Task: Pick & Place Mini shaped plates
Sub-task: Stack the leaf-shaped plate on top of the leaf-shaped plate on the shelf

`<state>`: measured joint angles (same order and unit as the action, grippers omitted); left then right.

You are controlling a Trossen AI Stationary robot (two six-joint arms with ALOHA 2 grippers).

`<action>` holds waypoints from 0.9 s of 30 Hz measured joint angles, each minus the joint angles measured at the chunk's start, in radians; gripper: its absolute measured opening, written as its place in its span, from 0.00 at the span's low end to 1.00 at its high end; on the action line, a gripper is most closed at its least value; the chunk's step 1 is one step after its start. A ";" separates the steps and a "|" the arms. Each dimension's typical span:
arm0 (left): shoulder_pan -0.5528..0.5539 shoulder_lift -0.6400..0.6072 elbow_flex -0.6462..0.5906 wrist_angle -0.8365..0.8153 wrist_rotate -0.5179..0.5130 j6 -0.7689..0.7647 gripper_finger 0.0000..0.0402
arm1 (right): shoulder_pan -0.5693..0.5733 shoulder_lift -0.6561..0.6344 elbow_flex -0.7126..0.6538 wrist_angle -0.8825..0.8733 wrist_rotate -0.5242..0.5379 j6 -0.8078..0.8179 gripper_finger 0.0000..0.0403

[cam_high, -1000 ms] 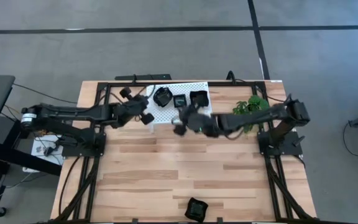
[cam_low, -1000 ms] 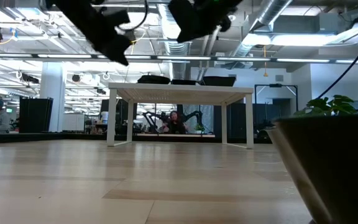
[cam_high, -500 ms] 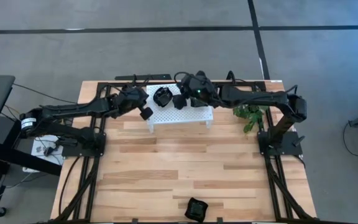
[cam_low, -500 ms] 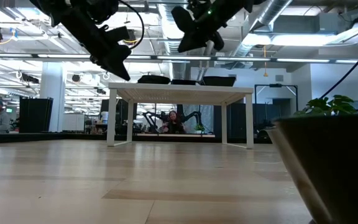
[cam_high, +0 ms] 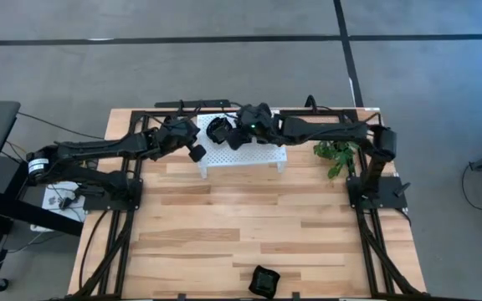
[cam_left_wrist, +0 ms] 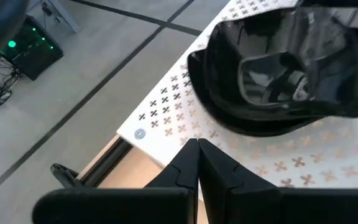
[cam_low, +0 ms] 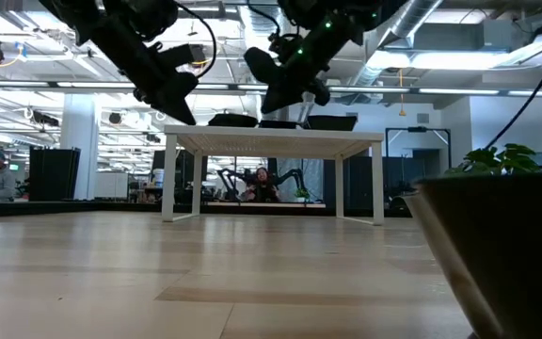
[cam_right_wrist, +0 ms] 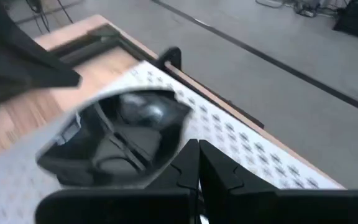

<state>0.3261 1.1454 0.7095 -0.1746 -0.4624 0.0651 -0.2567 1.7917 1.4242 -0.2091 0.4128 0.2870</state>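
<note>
**Right arm swings onto the rack**

The right hand [cam_high: 239,135] has moved from the bare counter [cam_high: 249,226] in front of the white rack [cam_high: 262,156], up over the rack's far side, and then along toward the rack's left end, where it now sits beside the rounded plate [cam_high: 218,128]. Its fingers meet in the right wrist view. The left hand [cam_high: 194,151] has shifted only slightly, drawing in a little closer to the rack's left edge and settling there over the last half second, fingers together
</note>
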 joint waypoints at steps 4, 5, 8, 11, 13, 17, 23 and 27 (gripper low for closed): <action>0.002 0.000 -0.030 0.003 0.000 -0.016 0.02 | -0.003 0.051 0.085 -0.070 -0.004 0.003 0.00; 0.001 0.000 -0.035 0.006 0.001 -0.018 0.02 | -0.004 0.066 0.105 -0.097 -0.014 0.003 0.00; 0.002 0.000 -0.044 0.036 0.000 -0.019 0.02 | 0.000 0.116 0.171 -0.141 -0.025 0.003 0.00; 0.002 0.000 -0.058 0.071 0.000 -0.022 0.02 | 0.002 0.165 0.230 -0.210 -0.026 0.003 0.00; 0.002 0.000 -0.070 0.082 0.001 -0.023 0.02 | 0.002 0.193 0.266 -0.241 -0.027 0.011 0.00; 0.002 0.000 -0.094 0.087 0.000 -0.047 0.02 | 0.001 0.211 0.313 -0.267 -0.005 0.007 0.00; 0.002 0.000 -0.124 0.138 -0.007 -0.048 0.02 | 0.015 0.193 0.333 -0.254 0.030 -0.005 0.00; 0.002 0.000 -0.139 0.162 -0.008 -0.048 0.02 | 0.013 0.191 0.335 -0.270 0.032 0.005 0.00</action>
<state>0.3279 1.1458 0.5705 -0.0121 -0.4705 0.0170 -0.2435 1.9827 1.7594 -0.4793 0.4446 0.2915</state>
